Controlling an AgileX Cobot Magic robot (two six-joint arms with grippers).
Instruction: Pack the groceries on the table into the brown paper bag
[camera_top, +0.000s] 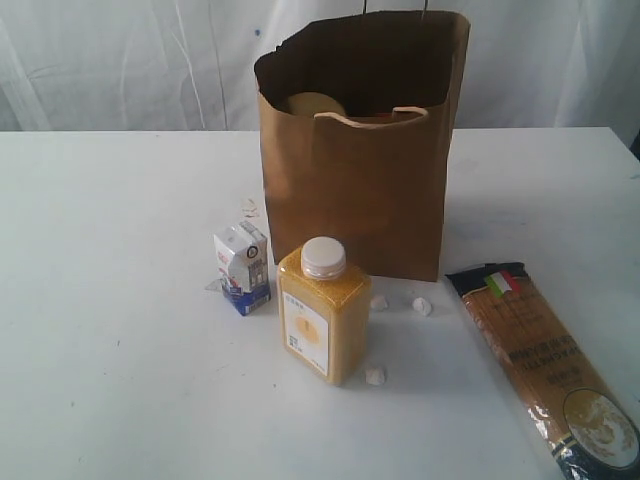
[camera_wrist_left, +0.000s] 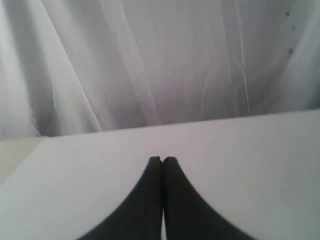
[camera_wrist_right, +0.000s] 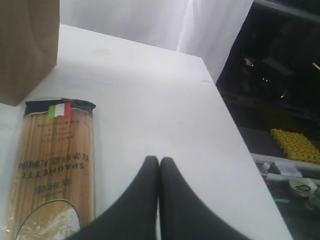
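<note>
The left gripper (camera_wrist_left: 162, 161), fingers pressed together and empty, hangs over bare table (camera_wrist_left: 240, 150), with the brown paper bag (camera_top: 360, 200) outside its view. The small carton (camera_top: 242, 268) stands off the bag's front left; a careless approach could topple it. The yellow bottle (camera_top: 322, 312) stands near the bag's front, so a low lift may snag the handle (camera_top: 375, 120). The long spaghetti packet (camera_top: 545, 365) lies front right of the bag and may catch the rim. The right gripper (camera_wrist_right: 159, 161) hovers beside it, fingers together.
</note>
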